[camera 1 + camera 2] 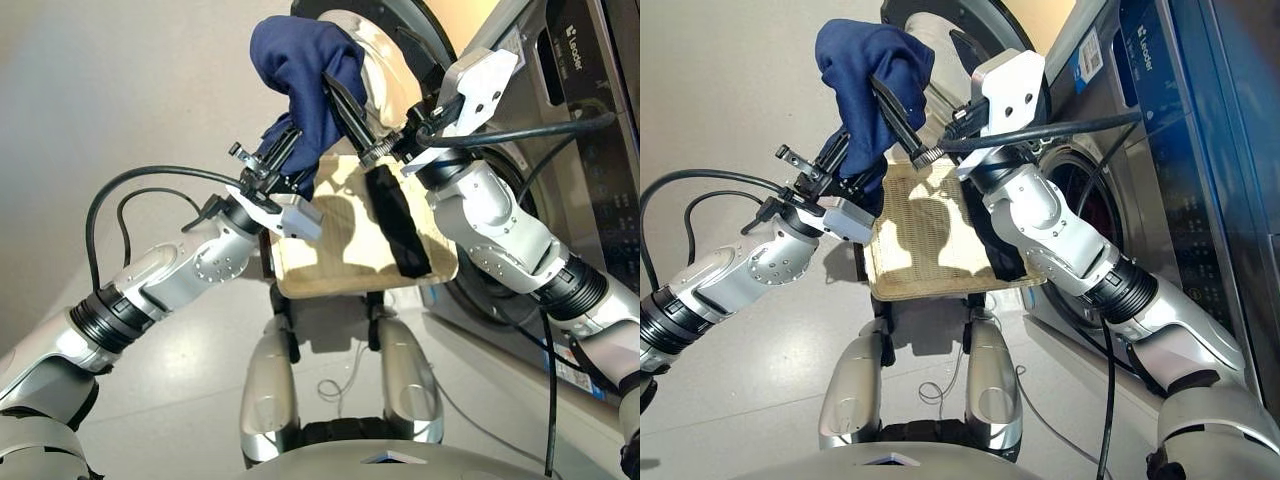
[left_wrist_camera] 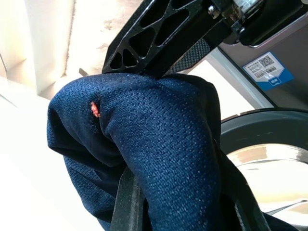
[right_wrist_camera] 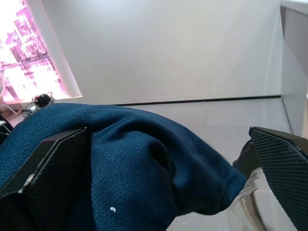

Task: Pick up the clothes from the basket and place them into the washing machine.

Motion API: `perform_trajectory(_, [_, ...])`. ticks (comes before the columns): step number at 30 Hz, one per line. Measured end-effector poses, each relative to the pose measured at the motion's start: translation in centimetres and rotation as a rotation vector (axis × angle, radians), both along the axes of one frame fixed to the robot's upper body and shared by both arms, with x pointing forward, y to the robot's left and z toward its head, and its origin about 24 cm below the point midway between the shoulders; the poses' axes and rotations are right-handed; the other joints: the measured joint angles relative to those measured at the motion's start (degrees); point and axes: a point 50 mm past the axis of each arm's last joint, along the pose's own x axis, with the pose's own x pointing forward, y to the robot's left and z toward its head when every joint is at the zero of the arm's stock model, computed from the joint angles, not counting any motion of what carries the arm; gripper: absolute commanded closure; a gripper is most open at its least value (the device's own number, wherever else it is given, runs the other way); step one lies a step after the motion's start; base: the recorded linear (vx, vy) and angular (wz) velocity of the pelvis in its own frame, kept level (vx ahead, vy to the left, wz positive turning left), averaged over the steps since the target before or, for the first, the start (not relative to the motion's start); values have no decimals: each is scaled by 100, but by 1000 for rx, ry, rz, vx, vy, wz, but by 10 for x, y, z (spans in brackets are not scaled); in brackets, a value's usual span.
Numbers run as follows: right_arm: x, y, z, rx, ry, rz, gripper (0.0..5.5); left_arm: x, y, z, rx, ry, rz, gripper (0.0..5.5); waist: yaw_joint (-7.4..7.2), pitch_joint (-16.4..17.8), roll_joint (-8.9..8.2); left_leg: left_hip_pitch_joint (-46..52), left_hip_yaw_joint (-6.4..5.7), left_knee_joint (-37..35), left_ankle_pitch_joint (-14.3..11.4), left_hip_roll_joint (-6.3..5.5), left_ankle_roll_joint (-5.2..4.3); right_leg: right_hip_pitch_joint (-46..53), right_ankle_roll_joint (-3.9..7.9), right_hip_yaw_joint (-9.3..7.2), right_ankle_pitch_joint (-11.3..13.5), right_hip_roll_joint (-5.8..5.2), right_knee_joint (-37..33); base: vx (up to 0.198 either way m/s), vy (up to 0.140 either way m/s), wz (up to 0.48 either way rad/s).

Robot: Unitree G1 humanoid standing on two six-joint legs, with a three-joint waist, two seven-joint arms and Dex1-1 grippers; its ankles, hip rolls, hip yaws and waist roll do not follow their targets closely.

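A navy blue cloth (image 1: pixel 300 65) is bunched high in the air above the cream wicker basket (image 1: pixel 335 255). My left gripper (image 1: pixel 283 152) comes up from below and is shut on the cloth's lower end; in the left wrist view the cloth (image 2: pixel 159 159) drapes over its fingers. My right gripper (image 1: pixel 350 105) is open, its fingers (image 3: pixel 48 166) spread either side of the cloth's upper fold (image 3: pixel 139 163). A black cloth (image 1: pixel 397 222) lies lengthwise in the basket. The dark grey washing machine (image 1: pixel 590 130) stands at the right, its glass door (image 1: pixel 392 60) swung open behind the cloth.
The basket sits raised right in front of the machine's porthole (image 1: pixel 1080 190). Black cables (image 1: pixel 530 130) run from both wrists across the arms. Pale floor (image 1: pixel 100 100) stretches away to the left.
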Motion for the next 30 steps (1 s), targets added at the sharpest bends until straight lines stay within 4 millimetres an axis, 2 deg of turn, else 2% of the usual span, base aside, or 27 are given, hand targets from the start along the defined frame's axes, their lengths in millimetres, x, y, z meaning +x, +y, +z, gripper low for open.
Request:
perform_trajectory(11, [0,9,-10,64,170,146,0,0,-1,-2,60,-47,15,550,17,-6,12,6,-20,7,14,-8,13,15,1,-13,0,-16,13,0,0,0])
perform_trajectory(19, [4,15,-15,89,223,192,0,0,-2,-3,87,-61,24,550,46,-102,185,3,-35,7,19,-16,19,23,3,-27,-1,-21,20,0,0,0])
perform_trajectory(28, [9,22,-19,129,268,228,0,1,-2,-4,92,-55,33,550,68,-114,200,3,-43,25,26,-19,22,23,3,-30,-1,-34,41,0,0,0])
perform_trajectory(29, [9,22,-19,127,267,232,194,1,-2,-4,94,-57,33,550,76,-114,200,3,-43,25,27,-19,22,23,3,-30,-1,-35,42,0,0,0])
perform_trajectory(30, [8,24,-19,122,260,246,317,2,-2,-4,101,-60,34,550,77,-115,200,3,-43,26,27,-19,22,23,3,-30,-1,-38,43,0,0,0])
